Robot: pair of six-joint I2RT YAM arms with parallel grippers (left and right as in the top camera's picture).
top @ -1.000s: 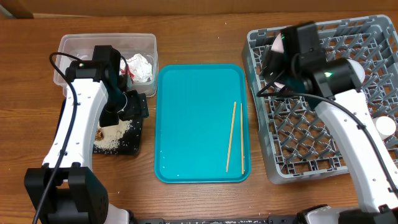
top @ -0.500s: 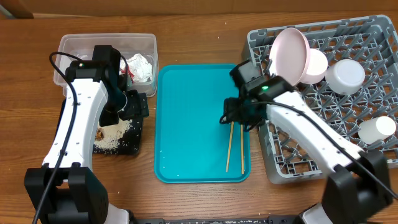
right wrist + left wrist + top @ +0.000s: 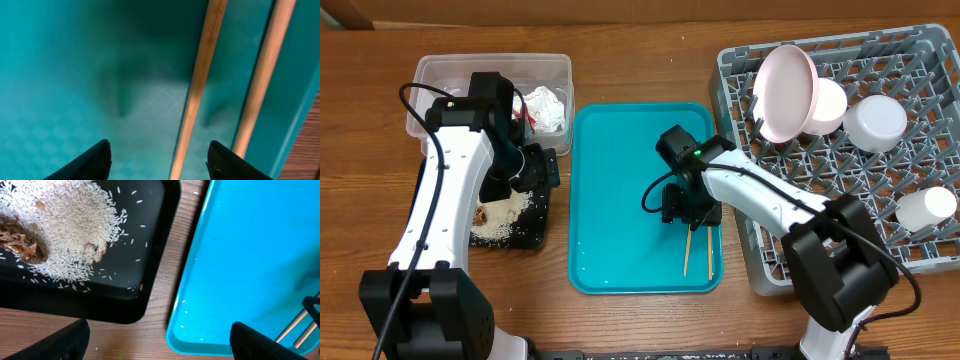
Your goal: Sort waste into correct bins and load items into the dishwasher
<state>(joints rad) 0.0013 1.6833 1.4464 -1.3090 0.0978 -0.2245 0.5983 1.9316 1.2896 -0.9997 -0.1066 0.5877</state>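
Two wooden chopsticks (image 3: 698, 252) lie on the right side of the teal tray (image 3: 620, 180). My right gripper (image 3: 686, 208) is open and low over them. In the right wrist view the left chopstick (image 3: 200, 85) lies between the fingers (image 3: 160, 162), and the other (image 3: 262, 80) lies just outside the right finger. My left gripper (image 3: 540, 172) is open and empty over the right edge of the black tray (image 3: 535, 235), which holds rice (image 3: 65, 225) and brown scraps (image 3: 20, 242). The clear tub (image 3: 450, 75) holds white tissue (image 3: 546, 105) and a red wrapper (image 3: 522, 117).
The grey dish rack (image 3: 820, 215) at the right holds a tilted plate (image 3: 788, 90), two bowls (image 3: 830, 103) (image 3: 875, 120) and a small cup (image 3: 928, 206). The teal tray's near corner (image 3: 240, 280) shows in the left wrist view, with a few rice grains on it.
My right arm has swung from the dish rack to the teal tray and come down over the chopsticks. The plate now stands in the rack. The left arm has not moved.
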